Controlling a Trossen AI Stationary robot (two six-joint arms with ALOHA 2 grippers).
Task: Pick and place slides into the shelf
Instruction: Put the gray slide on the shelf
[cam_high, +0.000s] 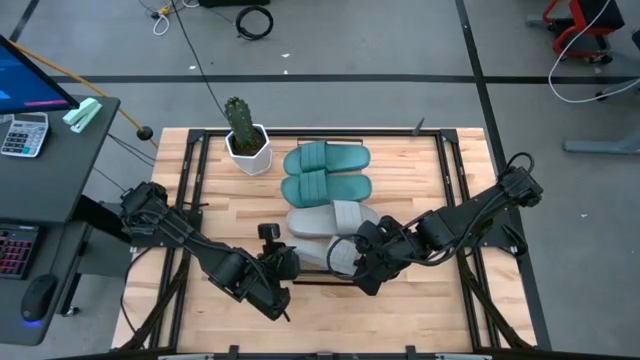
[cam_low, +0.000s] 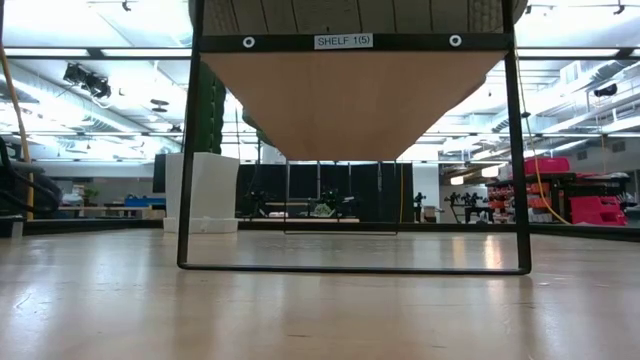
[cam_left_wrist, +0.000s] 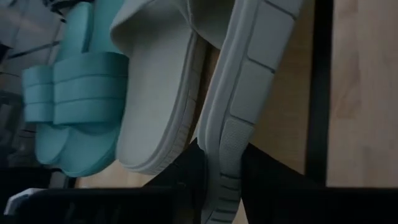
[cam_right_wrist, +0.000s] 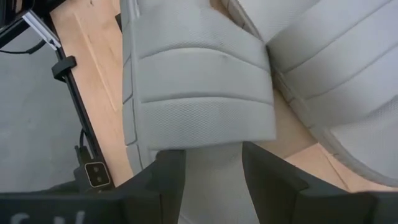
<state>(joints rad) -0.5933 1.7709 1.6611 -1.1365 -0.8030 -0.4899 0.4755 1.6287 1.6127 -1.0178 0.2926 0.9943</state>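
Observation:
Two teal slides (cam_high: 325, 172) lie flat side by side on the shelf (cam_low: 350, 100), and one grey slide (cam_high: 335, 218) lies flat next to them. The second grey slide (cam_high: 335, 256) is tipped on its long edge at the shelf's near end, between both grippers. My left gripper (cam_high: 292, 262) comes at it from the left and is shut on it. My right gripper (cam_high: 360, 266) comes from the right. Its fingers stand a narrow gap apart over the footbed, at the edge of the ribbed strap (cam_right_wrist: 199, 81). My left gripper (cam_left_wrist: 222, 171) pinches one end of the tipped grey slide (cam_left_wrist: 227, 146). One finger is on the footbed side and one on the treaded sole side, reaching along its length from the table's left. The slide stands tilted on its long edge. My right gripper (cam_right_wrist: 214, 155) has the grey footbed (cam_right_wrist: 214, 180) filling the gap between its fingers; I cannot tell whether they touch it.
A potted cactus (cam_high: 243, 135) in a white pot stands at the far left of the table, next to the teal slides. The shelf sits raised on a black frame (cam_low: 188, 150). Bare plank table lies to the left, right and near side of the slides.

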